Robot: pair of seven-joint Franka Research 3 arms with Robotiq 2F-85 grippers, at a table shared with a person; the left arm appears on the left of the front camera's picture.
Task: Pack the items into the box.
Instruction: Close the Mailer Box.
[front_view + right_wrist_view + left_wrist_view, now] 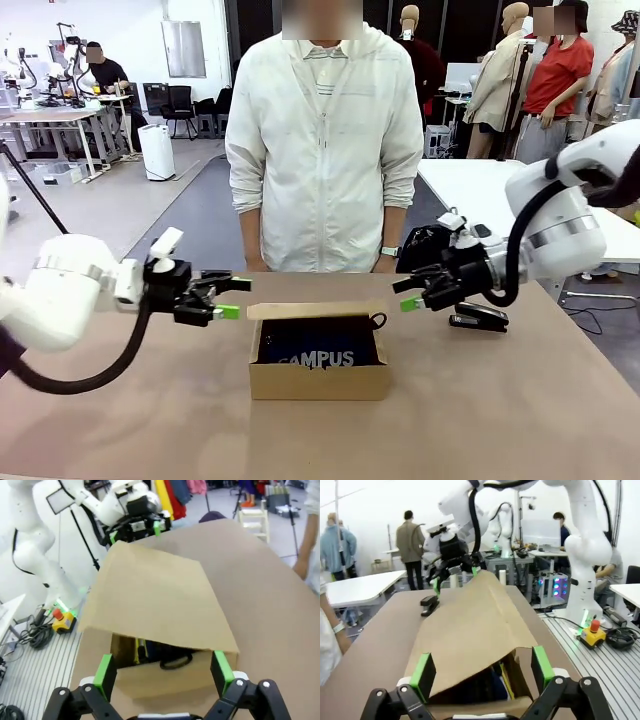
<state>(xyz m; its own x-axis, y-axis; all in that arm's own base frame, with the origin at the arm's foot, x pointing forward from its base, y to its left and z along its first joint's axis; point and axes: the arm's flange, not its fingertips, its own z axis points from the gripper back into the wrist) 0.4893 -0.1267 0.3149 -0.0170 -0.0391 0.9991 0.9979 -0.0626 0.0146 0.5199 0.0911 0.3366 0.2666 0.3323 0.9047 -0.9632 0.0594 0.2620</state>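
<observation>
**Flap, Box Walls and Frame Edges Conceal Much**

In the left wrist view the tan flap point(470, 625) covers most of the box's inside; only a dark sliver of the pouch point(480, 690) and a yellow strip point(506, 680), too thin to identify, show. In the front view the box's front wall point(320, 381) cuts off the bottom of the pouch's point(318, 345) "CAMPUS" lettering. The bottom edges of the wrist views crop the gripper bodies.
</observation>
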